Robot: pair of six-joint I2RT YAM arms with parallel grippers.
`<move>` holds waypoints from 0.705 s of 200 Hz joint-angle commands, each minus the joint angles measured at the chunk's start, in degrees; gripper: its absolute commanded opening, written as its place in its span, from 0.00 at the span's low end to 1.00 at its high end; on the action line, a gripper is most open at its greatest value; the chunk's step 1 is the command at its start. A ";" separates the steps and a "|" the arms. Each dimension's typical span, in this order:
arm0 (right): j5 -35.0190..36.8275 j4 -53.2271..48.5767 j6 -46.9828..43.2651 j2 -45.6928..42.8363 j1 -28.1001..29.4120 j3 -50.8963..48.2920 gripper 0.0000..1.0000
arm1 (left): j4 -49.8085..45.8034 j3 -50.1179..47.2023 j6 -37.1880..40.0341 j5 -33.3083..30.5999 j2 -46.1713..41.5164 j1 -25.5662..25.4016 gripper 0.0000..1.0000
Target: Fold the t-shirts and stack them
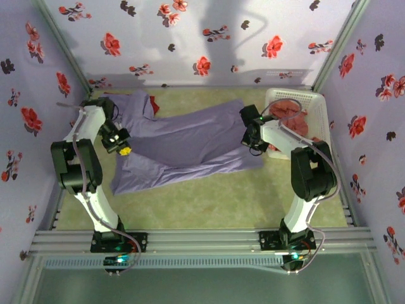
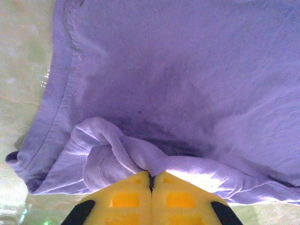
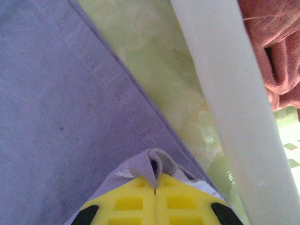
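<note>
Your left gripper [image 2: 151,177] pinches the plain lavender cloth t-shirt [image 1: 190,142] at nine o'clock; your right gripper [image 3: 155,183] clamps its three o'clock hem.

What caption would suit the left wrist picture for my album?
The left claw, shut, pinches a bunched fold of the lavender t-shirt lying on the pale green table.

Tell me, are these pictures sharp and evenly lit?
Top external: even light, with faint shadows on the back wall. Left wrist: a dark shadow lies on the lavender t-shirt ahead of the fingers, with glare on its fold. Right wrist: the white basket rim looks soft and washed-out.
</note>
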 commanded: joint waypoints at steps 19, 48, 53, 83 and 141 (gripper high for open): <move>2.97 0.90 1.53 0.99 0.01 0.73 0.02 | 2.50 0.25 -2.13 0.04 -2.87 1.26 0.00; 2.57 0.90 1.53 1.17 0.31 1.75 0.08 | 2.01 1.29 -2.71 1.33 -3.12 1.74 0.00; 2.27 0.79 1.46 1.33 0.28 2.03 0.09 | 1.73 1.39 -2.70 1.89 -2.76 1.94 0.00; 0.55 0.65 0.96 1.25 0.45 3.90 0.37 | 3.75 -0.44 -3.11 2.41 -2.86 2.83 0.00; -1.62 -4.85 -3.07 -4.46 0.73 8.78 0.56 | 1.35 3.82 -1.45 4.70 -4.81 5.74 0.50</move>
